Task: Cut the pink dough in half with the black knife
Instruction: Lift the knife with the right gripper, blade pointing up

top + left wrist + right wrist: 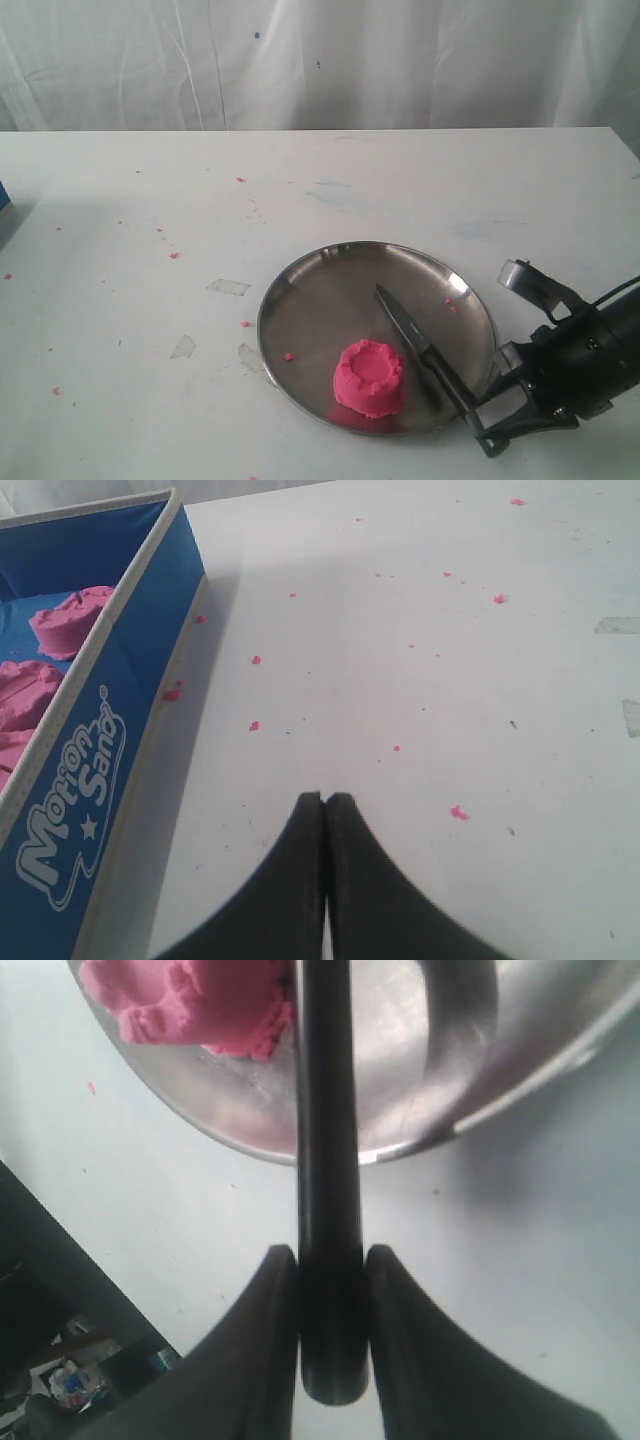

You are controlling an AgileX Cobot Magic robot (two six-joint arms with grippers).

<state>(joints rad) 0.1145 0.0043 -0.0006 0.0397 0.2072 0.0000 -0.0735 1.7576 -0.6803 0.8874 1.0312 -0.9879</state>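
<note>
Right end effector is clamped on the handle end of the black knife, whose blade lies flat across the steel plate ahead of it. The step in hand looks like securing the knife. Next it should lift, turn edge down and centre over the pink dough. That dough, one whole round lump with a dented top, sits on the plate just beside the blade. Left end effector, pads together, hangs over the worktop beside a blue box.
</note>
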